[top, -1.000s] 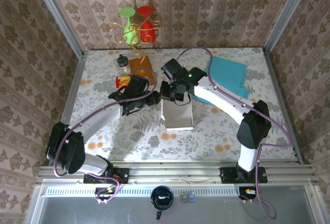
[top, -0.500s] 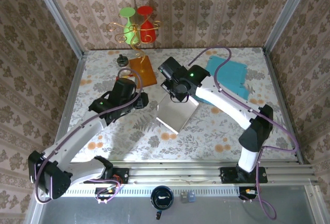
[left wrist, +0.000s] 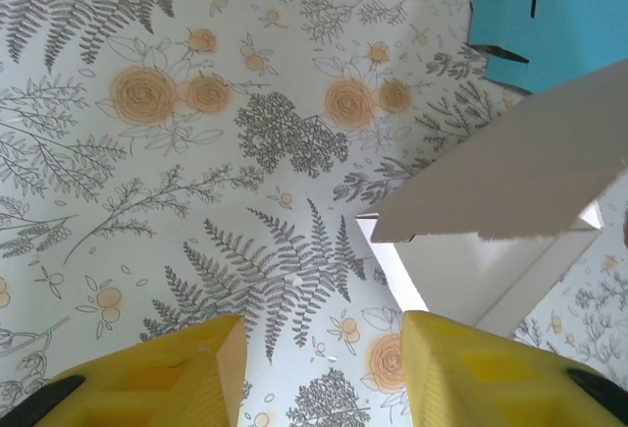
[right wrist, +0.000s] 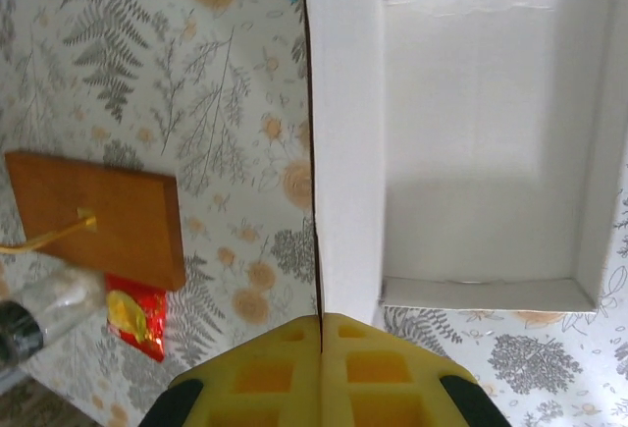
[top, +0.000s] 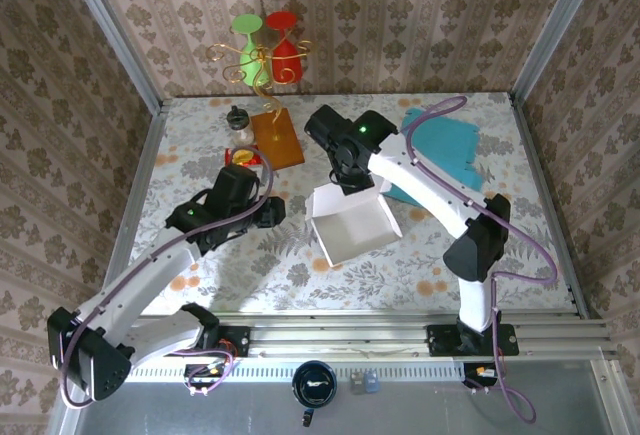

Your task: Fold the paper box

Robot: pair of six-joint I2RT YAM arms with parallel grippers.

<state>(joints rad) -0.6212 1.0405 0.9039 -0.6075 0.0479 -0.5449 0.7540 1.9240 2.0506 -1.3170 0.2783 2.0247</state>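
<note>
Top external view, starting at the middle left of the frame: the left claw (top: 268, 213) hovers well above the counter (top: 175, 160), just beside the left corner of the white box (top: 358, 230) but apart from it. In the left wrist view its yellow fingers (left wrist: 167, 383) stand moderately apart with only the fern-printed counter between them, so it holds nothing. I take it to be waiting there to press or catch a flap once the box is steady.

Above it in the top view, a red packet (top: 243, 159) and a wooden board (top: 276, 137) lie well apart from the work.

The box sits at the centre of the frame, open side up, its walls partly raised. In the left wrist view the lid flap leans outward.

The right claw (top: 350, 183) holds the box's lid flap. In the right wrist view its fingers (right wrist: 368, 348) are pressed together on the free edge of the raised lid flap, and the open inside of the box lies to the right of that flap. This pinch seems meant to stand the flap upright and keep the box from sliding.

Just right of the arm, a blue carton (top: 450, 145) lies flat in the upper right.
</note>
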